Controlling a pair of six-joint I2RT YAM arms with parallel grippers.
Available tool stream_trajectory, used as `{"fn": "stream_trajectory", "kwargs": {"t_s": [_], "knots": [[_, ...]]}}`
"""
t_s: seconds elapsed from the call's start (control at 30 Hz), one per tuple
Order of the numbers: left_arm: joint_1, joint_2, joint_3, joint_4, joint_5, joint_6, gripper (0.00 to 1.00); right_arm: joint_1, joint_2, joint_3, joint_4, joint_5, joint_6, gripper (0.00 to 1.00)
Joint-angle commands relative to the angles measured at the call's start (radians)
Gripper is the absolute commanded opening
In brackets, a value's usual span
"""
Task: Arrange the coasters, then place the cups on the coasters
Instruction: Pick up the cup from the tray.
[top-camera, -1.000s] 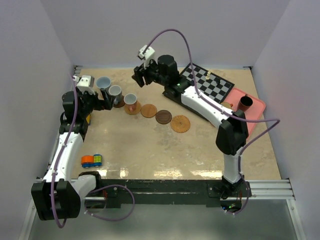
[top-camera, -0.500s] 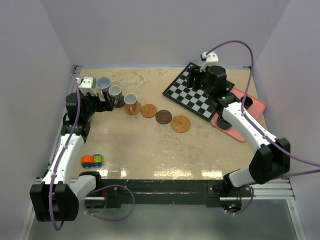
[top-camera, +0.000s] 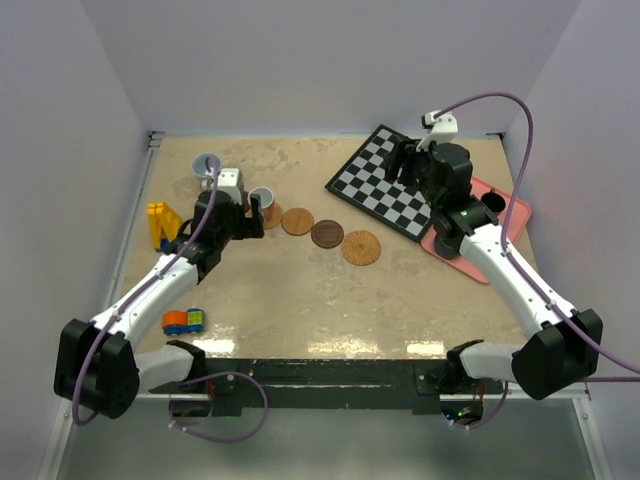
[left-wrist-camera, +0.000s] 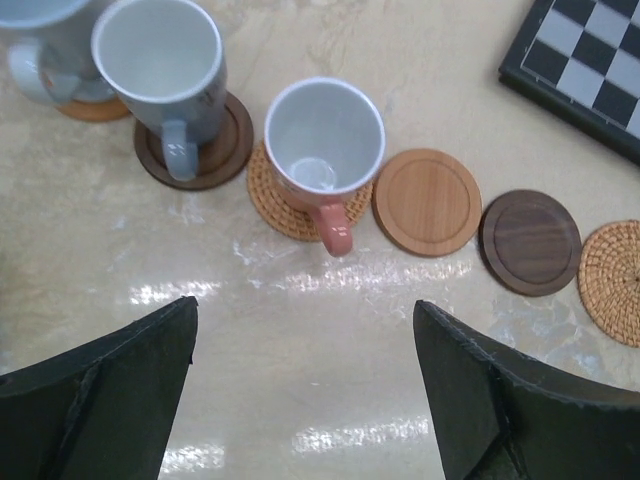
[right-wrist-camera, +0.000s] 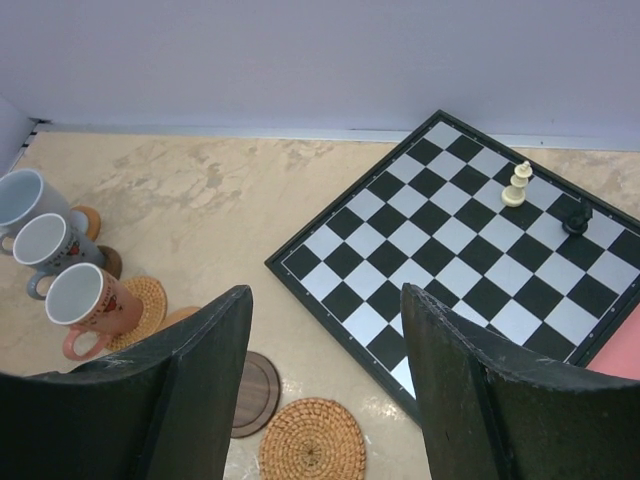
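My left gripper (left-wrist-camera: 305, 320) hangs wide open and empty above the counter (left-wrist-camera: 300, 420), near the pink-handled cup (left-wrist-camera: 323, 140) standing on its woven coaster (left-wrist-camera: 268, 195). Three bare coasters (left-wrist-camera: 427, 201) continue the row rightward. My right gripper (right-wrist-camera: 325, 300) is open and empty over the chessboard (right-wrist-camera: 450, 260).

No legible text, brand or number showing anywhere. Faint reddish print showing on side of grey-white cup (right-wrist-camera: 45, 245), too small and blurred for reading.
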Motion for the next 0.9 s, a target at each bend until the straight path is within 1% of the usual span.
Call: {"fn": "stream_trajectory", "kwargs": {"t_s": [0.0, 0.2, 0.33, 0.57, 0.87], "knots": [[-0.066, 0.076, 0.024, 0.022, -0.130, -0.079, 0.93, 0.001, -0.045, -0.007, 0.032, -0.025, 0.013, 0.65], [-0.080, 0.197, 0.062, 0.068, -0.130, -0.072, 0.93, 0.000, -0.080, -0.047, 0.053, -0.062, 0.025, 0.65], [-0.080, 0.261, 0.076, 0.140, -0.133, -0.063, 0.92, 0.001, -0.075, -0.057, 0.060, -0.076, 0.027, 0.65], [-0.080, 0.361, 0.150, 0.142, -0.161, -0.027, 0.89, 0.000, -0.069, -0.057, 0.064, -0.098, 0.028, 0.65], [-0.080, 0.416, 0.183, 0.114, -0.193, 0.002, 0.77, 0.001, -0.054, -0.052, 0.067, -0.105, 0.028, 0.65]]}}
